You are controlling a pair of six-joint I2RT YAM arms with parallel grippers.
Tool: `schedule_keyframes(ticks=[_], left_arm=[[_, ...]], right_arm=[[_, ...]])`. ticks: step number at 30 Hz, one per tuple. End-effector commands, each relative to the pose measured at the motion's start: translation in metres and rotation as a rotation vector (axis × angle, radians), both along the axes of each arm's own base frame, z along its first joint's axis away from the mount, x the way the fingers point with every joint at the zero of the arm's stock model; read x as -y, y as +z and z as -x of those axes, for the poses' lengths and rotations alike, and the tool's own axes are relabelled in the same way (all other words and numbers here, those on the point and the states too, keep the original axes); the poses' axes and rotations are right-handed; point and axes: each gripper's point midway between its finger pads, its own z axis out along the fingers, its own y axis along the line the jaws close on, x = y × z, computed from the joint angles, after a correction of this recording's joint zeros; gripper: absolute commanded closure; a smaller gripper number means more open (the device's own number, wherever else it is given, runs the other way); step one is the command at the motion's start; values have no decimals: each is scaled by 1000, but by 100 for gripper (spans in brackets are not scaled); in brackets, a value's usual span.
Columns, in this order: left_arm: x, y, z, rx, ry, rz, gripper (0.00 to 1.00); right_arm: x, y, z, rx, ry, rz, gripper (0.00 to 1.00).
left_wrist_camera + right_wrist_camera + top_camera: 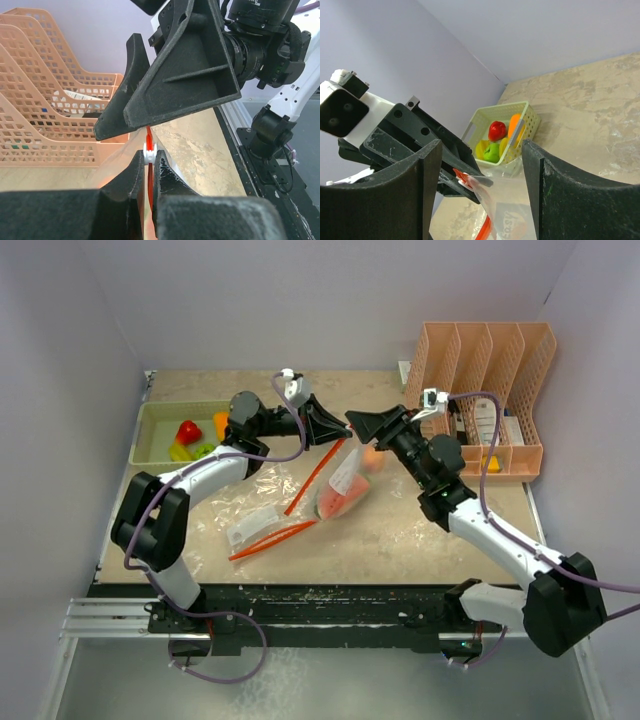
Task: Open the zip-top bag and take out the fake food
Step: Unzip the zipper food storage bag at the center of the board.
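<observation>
Clear, limp, slippery film, the zip-top bag (345,472) is held up at the centre of the table (430,530) with fake food (338,502) weighing its 6 o'clock end, left claw (149,160) pinched on the orange zip (148,136) at 12, right claw (481,147) spread open beside; the stiffer zip lip looks the best hold.

The desk (400,540) has a beige, marbled top, evenly lit, with only soft shadows. Plain pale lilac walls (300,300) close it in at the back and on both sides. At its far right corner a peach plastic file rack (480,350) with perforated dividers stands upright. Along the near edge run a black base plate (330,605) and a silver metal rail (100,612), with a grey surface (320,690) below.
</observation>
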Motion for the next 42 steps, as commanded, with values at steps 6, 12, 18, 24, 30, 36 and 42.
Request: schedule_keyframes(ticks=[6, 12, 18, 24, 30, 36, 42], left_arm=[[3, 12, -4, 27, 15, 28, 100], [3, 11, -6, 22, 17, 29, 100], [4, 11, -7, 15, 25, 31, 100], [3, 6, -5, 1, 16, 20, 97], [-1, -3, 1, -18, 25, 13, 97], [-4, -2, 3, -17, 31, 10, 96], [-6, -11, 7, -47, 31, 7, 96]], right_arm=[[-6, 9, 0, 19, 16, -11, 37], [-3, 11, -1, 17, -1, -5, 71], [-4, 5, -2, -5, 3, 10, 100], [-5, 3, -3, -42, 8, 35, 100], [9, 15, -15, -35, -31, 55, 100], [25, 27, -22, -11, -43, 48, 100], [39, 35, -31, 8, -61, 56, 100]])
